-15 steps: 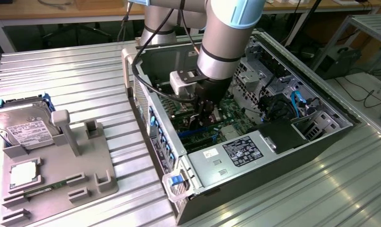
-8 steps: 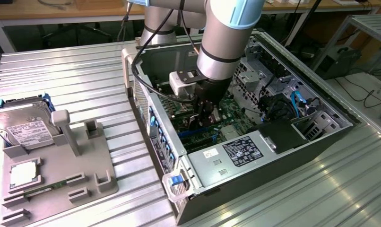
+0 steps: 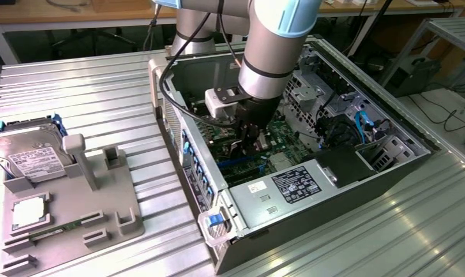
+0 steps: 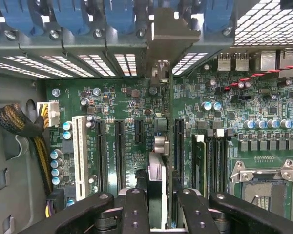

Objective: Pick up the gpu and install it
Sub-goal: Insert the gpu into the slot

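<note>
GPU (image 4: 158,146) sat edge-on between the gripper (image 4: 158,214) fingers in wrist view, thin card standing upright over the mobo (image 4: 132,122), its silver bracket (image 4: 168,36) up against the rear slot openings of the case (image 3: 240,228). Gripper was partly closed, pinching the card from both sides; black fingers (image 4: 134,209) flanked it. Card lined up w/ the gap between the black PCIe slots (image 4: 119,151) and the next slot toward the RAM side. Couldn't tell whether the edge connector was seated or just above the slot.

Exterior view: arm (image 3: 271,52) reached down into the open case, gripper low over the green board, GPU mostly hidden behind the wrist. White PCI slot (image 4: 79,151) sat beside the black slots, CPU socket (image 4: 263,183) well apart on the other side. PSU (image 3: 294,184) w/ label was at the near end of the case.

On the exterior view's left, grey parts tray (image 3: 101,190) on the ribbed alu table (image 3: 371,242), holding a HDD (image 3: 29,153) w/ white label. Tray's tall upright holder (image 3: 77,158) stood vacant.
</note>
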